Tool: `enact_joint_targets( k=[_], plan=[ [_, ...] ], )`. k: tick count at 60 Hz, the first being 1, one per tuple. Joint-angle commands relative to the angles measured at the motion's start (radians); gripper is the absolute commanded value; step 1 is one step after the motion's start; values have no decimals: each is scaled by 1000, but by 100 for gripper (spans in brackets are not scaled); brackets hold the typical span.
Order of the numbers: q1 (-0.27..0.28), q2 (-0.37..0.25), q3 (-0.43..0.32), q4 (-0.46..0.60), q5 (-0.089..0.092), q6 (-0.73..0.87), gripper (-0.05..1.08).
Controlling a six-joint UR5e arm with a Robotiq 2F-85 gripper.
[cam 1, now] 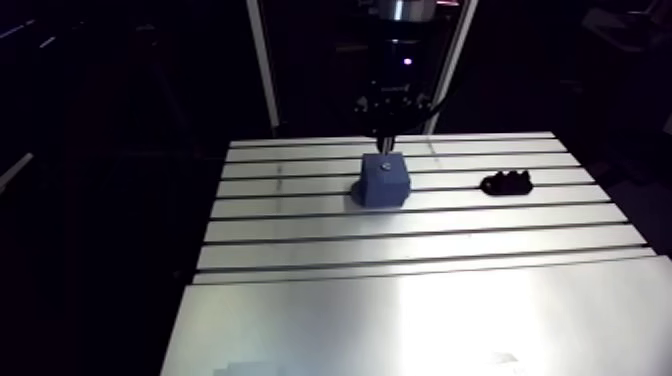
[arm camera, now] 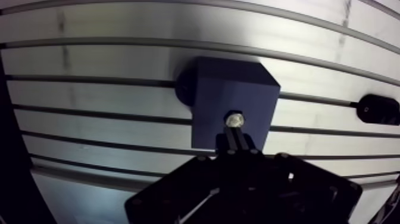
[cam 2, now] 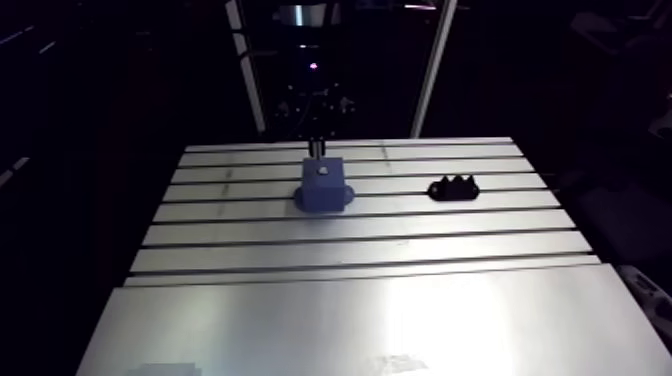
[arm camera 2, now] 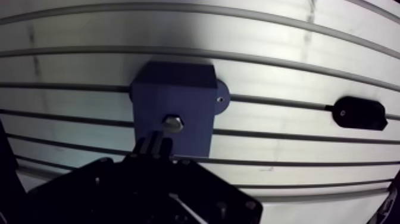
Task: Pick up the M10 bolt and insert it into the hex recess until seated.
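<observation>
Setting: a slotted aluminium table (arm camera: 119, 24), seen from the arm and from the wrist looking down.
Blue block: a dark blue block (arm camera: 238, 89) sits on the table directly under the arm.
Bolt: the M10 bolt (arm camera: 234, 119) shows as a shiny hex shape at the block's top face, at the hex recess, which it covers.
Claw: the gripper (arm camera: 234, 132) has its two fingers drawn almost together, tips short of the bolt, not holding it.
Seating: depth cannot be read from here.
Nearby: a black fixture (arm camera 2: 359, 113) lies well apart.
Risk: if the hex flats are misaligned, pushing could jam or tilt the bolt; stopping early could leave it proud.
</observation>
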Motion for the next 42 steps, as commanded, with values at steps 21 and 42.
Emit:
enact_joint_targets(
  k=[21, 42],
  plan=[
    [-8, 2, 26, -53, 1, -8, 108],
    [-12, 2, 39, -72, 0, -17, 108]
  ],
)
